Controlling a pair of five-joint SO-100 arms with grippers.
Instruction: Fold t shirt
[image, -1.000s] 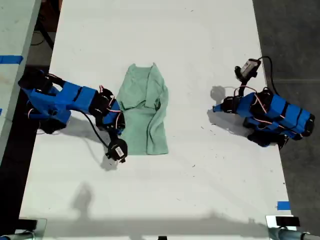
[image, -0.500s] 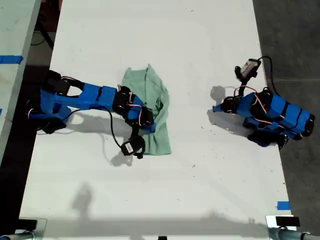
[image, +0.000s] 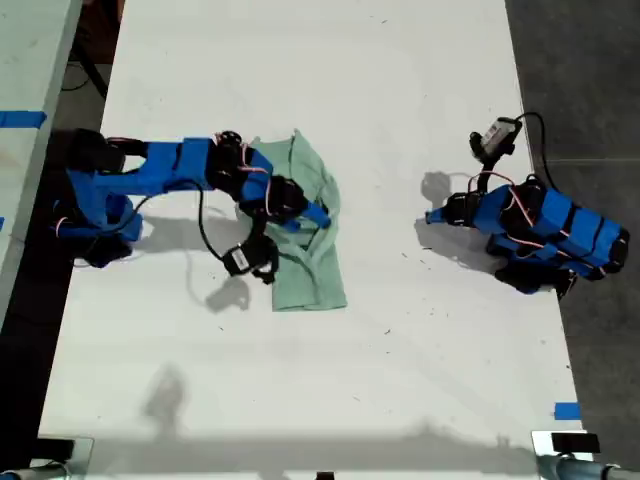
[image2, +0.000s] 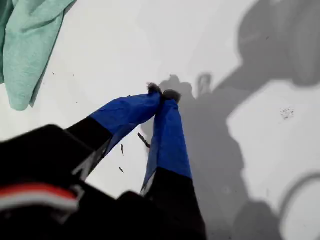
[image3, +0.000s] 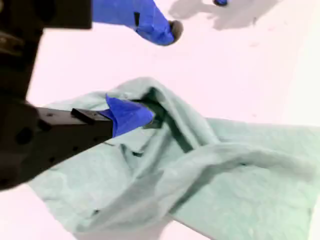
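The pale mint-green t shirt (image: 312, 283) lies crumpled on the white table (image: 300, 400), left of centre in the exterior view. My second gripper (image: 318, 215) reaches over it from the exterior view's left. In the second wrist view my second gripper (image3: 161, 72) is open: one fingertip (image3: 131, 115) rests at a raised fold of the t shirt (image3: 225, 170), the other is lifted off the cloth. My first gripper (image: 432, 216) lies on the table at the exterior view's right, well away from the shirt. The first wrist view shows my first gripper (image2: 163, 92) shut on nothing, with the t shirt (image2: 25, 50) far off.
Bare white table surrounds the shirt on all sides. A strip of blue tape (image: 567, 410) marks the table near its lower right corner in the exterior view. Dark floor (image: 580, 60) lies past the table's right edge and a second surface (image: 25, 60) past its left edge.
My second arm has swept from the shirt's left edge across it toward the exterior view's right, pulling cloth over and bunching it. My first arm has not moved.
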